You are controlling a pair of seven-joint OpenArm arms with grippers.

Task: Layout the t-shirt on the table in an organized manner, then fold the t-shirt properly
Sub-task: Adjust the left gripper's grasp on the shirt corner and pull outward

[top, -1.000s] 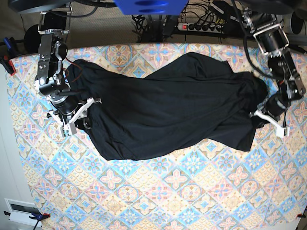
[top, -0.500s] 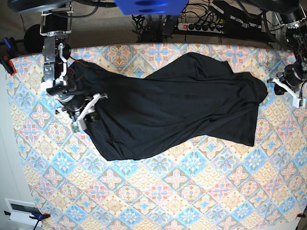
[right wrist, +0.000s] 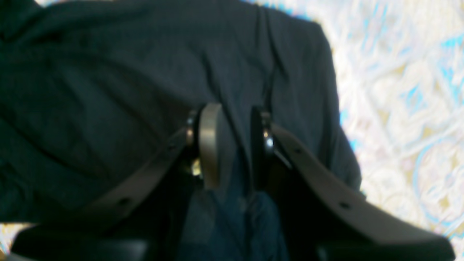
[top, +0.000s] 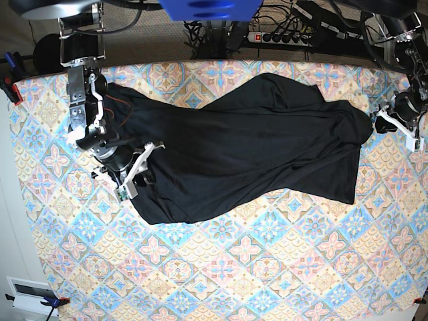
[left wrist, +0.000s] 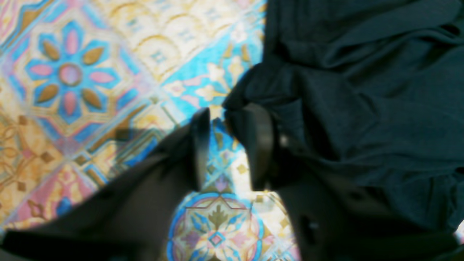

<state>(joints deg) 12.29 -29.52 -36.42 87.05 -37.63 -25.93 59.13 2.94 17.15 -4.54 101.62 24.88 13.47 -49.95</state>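
The black t-shirt [top: 254,147] lies crumpled and slanted across the far half of the patterned table [top: 234,267]. My right gripper [top: 137,170] is over the shirt's left part. In the right wrist view the gripper [right wrist: 233,119] has its jaws slightly apart, with a ridge of the shirt [right wrist: 108,72] between them. My left gripper [top: 393,125] is just off the shirt's right end. In the left wrist view the gripper [left wrist: 227,116] is open and empty, with bare table [left wrist: 72,72] between its fingers. The shirt's edge [left wrist: 362,90] lies below its right finger.
A power strip [top: 281,37] and cables lie behind the table's far edge. A blue part [top: 207,8] hangs at top centre. A clamp [top: 10,87] grips the left edge. A white device [top: 30,294] sits off the front left corner.
My left gripper let go of the shirt's right end and moved up and outward to the right. My right gripper moved right and a little forward, further onto the shirt.
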